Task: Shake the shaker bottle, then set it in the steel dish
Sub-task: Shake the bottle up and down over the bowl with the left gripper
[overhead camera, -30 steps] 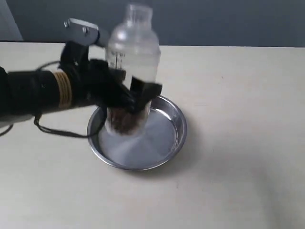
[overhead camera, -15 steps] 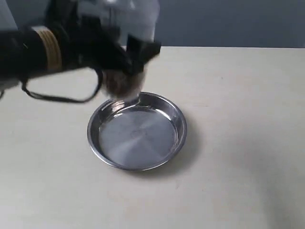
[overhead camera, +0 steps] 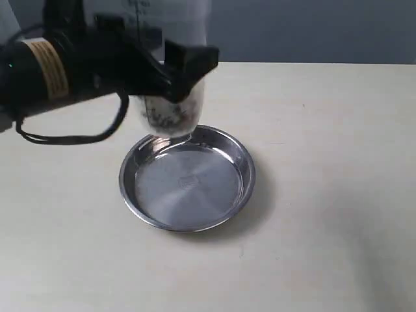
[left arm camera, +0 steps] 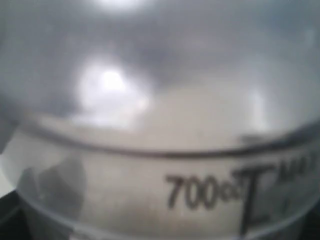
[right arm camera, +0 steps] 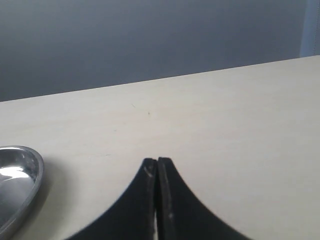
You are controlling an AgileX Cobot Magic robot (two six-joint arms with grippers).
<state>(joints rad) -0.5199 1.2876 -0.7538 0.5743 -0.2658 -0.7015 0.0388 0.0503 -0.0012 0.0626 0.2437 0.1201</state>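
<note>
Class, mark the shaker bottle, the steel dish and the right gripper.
shaker bottle (overhead camera: 170, 118), exterior view, granule-filled lower body.
steel dish (overhead camera: 251, 177), exterior view, raised rim.
right gripper (right arm camera: 157, 161), right wrist view, shut fingertips.

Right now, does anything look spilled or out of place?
Nothing stands out. The left gripper holds the bottle in the air by the dish's far rim, granules inside; no spill shows on the table.

Printed markings: one legible
On bottle, dark print "700cc" beside a scale bar, then letters "MA" cut off at the frame edge; stamp at centre of dish too blurred to read.
</note>
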